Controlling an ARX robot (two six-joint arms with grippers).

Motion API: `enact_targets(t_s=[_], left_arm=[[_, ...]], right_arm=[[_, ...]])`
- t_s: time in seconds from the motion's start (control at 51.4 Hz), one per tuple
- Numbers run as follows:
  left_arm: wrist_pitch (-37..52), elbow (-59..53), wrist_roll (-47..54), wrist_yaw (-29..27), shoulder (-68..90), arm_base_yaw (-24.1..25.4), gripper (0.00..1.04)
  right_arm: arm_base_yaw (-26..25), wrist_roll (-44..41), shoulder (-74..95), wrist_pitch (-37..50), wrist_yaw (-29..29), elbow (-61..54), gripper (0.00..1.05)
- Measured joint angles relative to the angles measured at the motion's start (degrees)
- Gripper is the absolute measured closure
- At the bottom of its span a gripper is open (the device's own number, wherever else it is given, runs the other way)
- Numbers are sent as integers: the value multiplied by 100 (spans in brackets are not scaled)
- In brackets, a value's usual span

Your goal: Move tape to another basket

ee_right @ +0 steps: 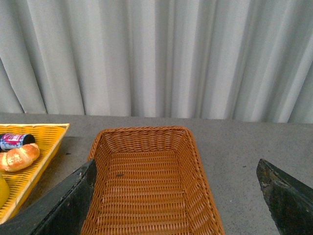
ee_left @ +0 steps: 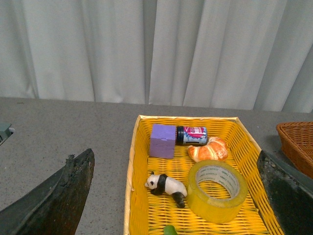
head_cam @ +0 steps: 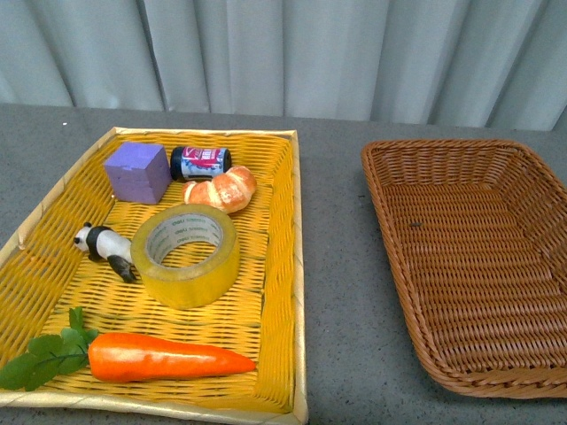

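The tape (head_cam: 188, 282), a wide yellowish roll with a white printed core, lies flat in the middle of the bright yellow tray (head_cam: 276, 221). It touches the toy panda (head_cam: 106, 248). The brown wicker basket (head_cam: 478, 257) stands to the right on the grey table, with nothing in it. Neither arm shows in the front view. My left gripper (ee_left: 176, 152) is open and empty, well back from and above the tape (ee_left: 212, 204). My right gripper (ee_right: 176, 164) is open and empty, back from and higher than the near end of the basket (ee_right: 146, 181).
The tray also holds a purple cube (head_cam: 137, 171), a small can (head_cam: 201, 162), a croissant (head_cam: 221, 189) just behind the tape, and a carrot (head_cam: 164, 357) at the front. A strip of grey table separates tray and basket. A grey curtain hangs behind.
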Motion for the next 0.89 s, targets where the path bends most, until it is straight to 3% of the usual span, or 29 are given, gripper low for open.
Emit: enact_targets(t_s=[0.894], left_arm=[[0,0,0,0,0,0,6]], right_arm=[[0,0,0,0,0,0,9]])
